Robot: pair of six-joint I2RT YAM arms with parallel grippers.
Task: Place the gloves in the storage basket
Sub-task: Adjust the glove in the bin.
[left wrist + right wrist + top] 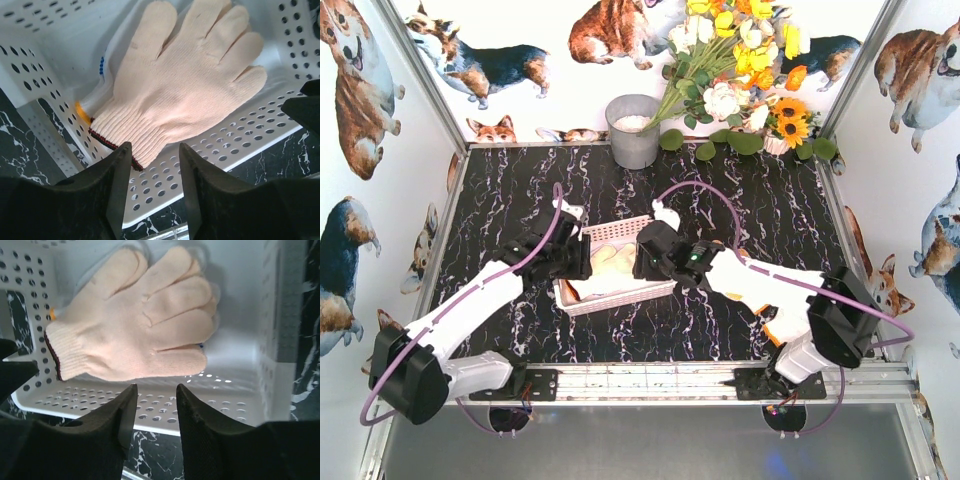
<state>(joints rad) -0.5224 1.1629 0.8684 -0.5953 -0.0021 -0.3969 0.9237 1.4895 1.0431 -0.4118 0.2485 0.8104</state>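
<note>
Arm bases: both bolted to a metal rail (650, 378) at the near edge of the bench (770, 210), which has a black top veined with white.
Left claw (155, 150): released, its two dark fingers apart with nothing between them; it hangs over the left end of the basket, and the cuff of the top glove lies just past its tips.
Right claw (156, 390): also released and gripping nothing, poised over the near rim at the basket's right end.
Storage basket (620, 228): white plastic with walls punched full of round holes; it sits skewed at mid-bench, between the two claws.
Basket contents: gloves in a pile. On top lies a cream-white glove (180, 85), flat, fingers spread, with a ribbed cuff edged in a dark red line.
Under it: a patch of blue dots on white (101, 65) and a yellow-orange edge (82, 112) peek out. I cannot tell how many gloves lie beneath.
Grey bucket (634, 130): upright at the far edge of the bench, well apart from the basket, with something white inside.
Flowers (740, 70): a yellow, white and orange bunch with green leaves, to the right of the bucket.
Walls: white, printed with corgi dogs.
</note>
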